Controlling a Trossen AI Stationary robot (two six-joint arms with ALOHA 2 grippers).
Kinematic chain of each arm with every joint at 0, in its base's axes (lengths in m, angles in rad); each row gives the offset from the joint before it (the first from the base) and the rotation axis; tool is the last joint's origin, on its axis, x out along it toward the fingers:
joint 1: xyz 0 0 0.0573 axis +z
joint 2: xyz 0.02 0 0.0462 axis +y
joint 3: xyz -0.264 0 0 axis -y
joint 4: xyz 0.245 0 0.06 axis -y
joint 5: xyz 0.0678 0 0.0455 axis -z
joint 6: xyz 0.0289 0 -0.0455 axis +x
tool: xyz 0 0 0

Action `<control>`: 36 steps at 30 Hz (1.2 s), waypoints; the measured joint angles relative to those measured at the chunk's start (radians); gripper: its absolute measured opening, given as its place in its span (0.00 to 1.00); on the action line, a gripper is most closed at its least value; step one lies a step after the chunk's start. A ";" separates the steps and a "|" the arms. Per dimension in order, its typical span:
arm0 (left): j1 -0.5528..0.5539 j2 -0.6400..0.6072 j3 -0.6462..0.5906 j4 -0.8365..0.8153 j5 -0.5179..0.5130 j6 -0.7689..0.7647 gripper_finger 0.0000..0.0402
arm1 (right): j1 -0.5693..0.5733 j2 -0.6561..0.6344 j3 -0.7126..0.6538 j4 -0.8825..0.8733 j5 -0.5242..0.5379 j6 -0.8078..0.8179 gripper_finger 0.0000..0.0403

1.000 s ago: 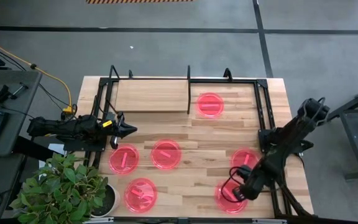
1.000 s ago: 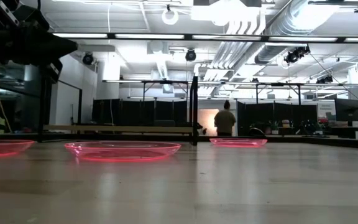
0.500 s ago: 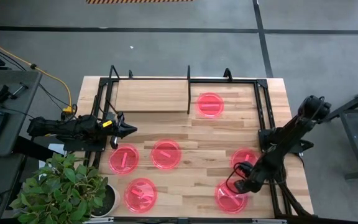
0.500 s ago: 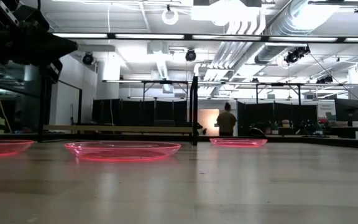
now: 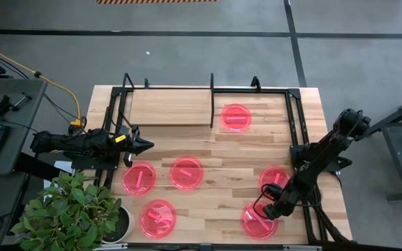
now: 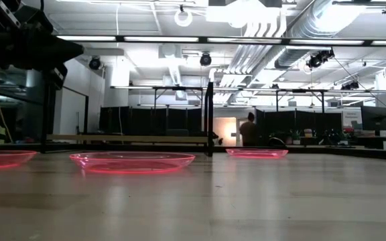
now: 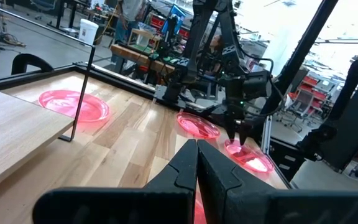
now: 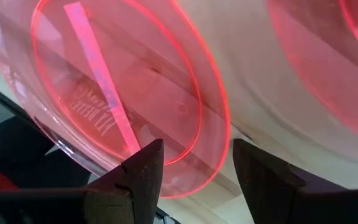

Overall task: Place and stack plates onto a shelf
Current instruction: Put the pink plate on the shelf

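My right hand (image 5: 269, 211) sits low in the lower right of the overhead frame, fingers (image 8: 138, 171) spread apart and straddling the rim of the nearest plate (image 5: 259, 220), which lies flat on the bench (image 5: 222, 157) by its right front corner; nothing is pinched yet, and I judge the grasp is about to close. A second plate (image 5: 273, 177) lies just above it in the frame, partly under my arm. Moving out, two plates (image 5: 186, 173) sit side by side at middle left, with the other (image 5: 139, 178) close to my left hand (image 5: 139, 145), whose fingers are pressed together and holding nothing as it waits at the left edge. Another plate (image 5: 158, 218) rests at lower left. One more plate (image 5: 236, 117) lies in the upper middle-right, inside the black frame but just right of the shelf (image 5: 169, 109) board, whose wood looks bare. So as I read it, stacking has not really begun: six plates are visible, and all remain to be lifted onto the shelf.
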 joint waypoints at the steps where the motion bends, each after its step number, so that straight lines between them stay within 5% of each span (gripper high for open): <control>1: 0.000 0.000 0.000 0.000 0.000 0.000 0.00 | 0.000 0.002 0.000 -0.001 0.000 0.001 0.46; 4: 0.000 0.000 0.000 0.000 0.000 0.000 0.00 | 0.000 0.003 0.001 -0.022 0.001 0.001 0.38; 10: 0.000 0.000 0.000 0.000 0.000 0.000 0.00 | 0.001 0.004 -0.001 -0.044 -0.005 0.002 0.04; 21: 0.000 0.000 0.000 0.000 0.000 0.000 0.00 | -0.001 -0.123 -0.004 0.148 -0.004 -0.074 0.00; 29: 0.000 0.000 0.000 0.000 0.000 0.000 0.00 | -0.074 -0.217 0.053 0.228 0.179 -0.120 0.00; 36: 0.000 0.000 0.000 0.000 0.000 0.000 0.00 | -0.317 -0.044 0.223 0.217 0.391 -0.306 0.00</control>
